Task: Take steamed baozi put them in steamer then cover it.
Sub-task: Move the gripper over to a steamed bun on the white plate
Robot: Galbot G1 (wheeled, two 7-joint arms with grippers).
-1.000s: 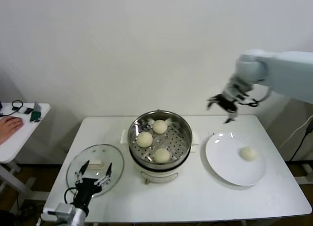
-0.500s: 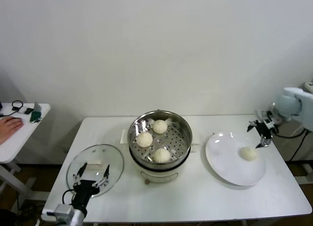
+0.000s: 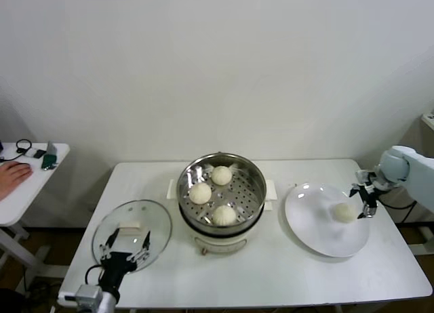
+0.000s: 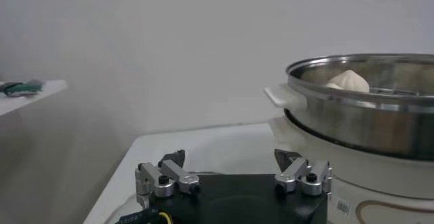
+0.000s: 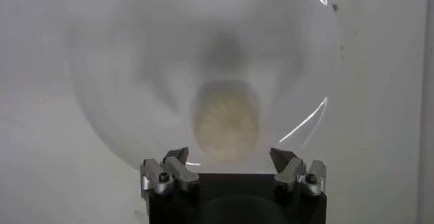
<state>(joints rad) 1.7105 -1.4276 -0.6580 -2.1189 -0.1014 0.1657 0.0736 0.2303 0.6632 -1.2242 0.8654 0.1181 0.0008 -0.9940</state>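
Three cream-white baozi [image 3: 200,192] lie in the steel steamer [image 3: 253,179] at the table's middle. A fourth baozi [image 3: 344,211] lies on the white plate [image 3: 313,223] to the right. My right gripper [image 3: 362,200] is open, just right of and above that baozi; in the right wrist view the baozi [image 5: 226,126] sits ahead of the spread gripper [image 5: 229,159]. The glass cover [image 3: 139,218] with its cream handle [image 3: 131,225] lies flat on the table at the left. My left gripper [image 3: 126,248] is open, raised over the cover's near edge, empty [image 4: 230,162].
The steamer sits on a white pot base [image 3: 221,244] with side handles; the steamer [image 4: 380,103] shows in the left wrist view. A small side table [image 3: 27,184] at far left holds a person's hand and small items. The wall stands close behind.
My right gripper has swung from high behind the table down to the plate, beside the last baozi. The left gripper has dropped slightly at the cover's edge.
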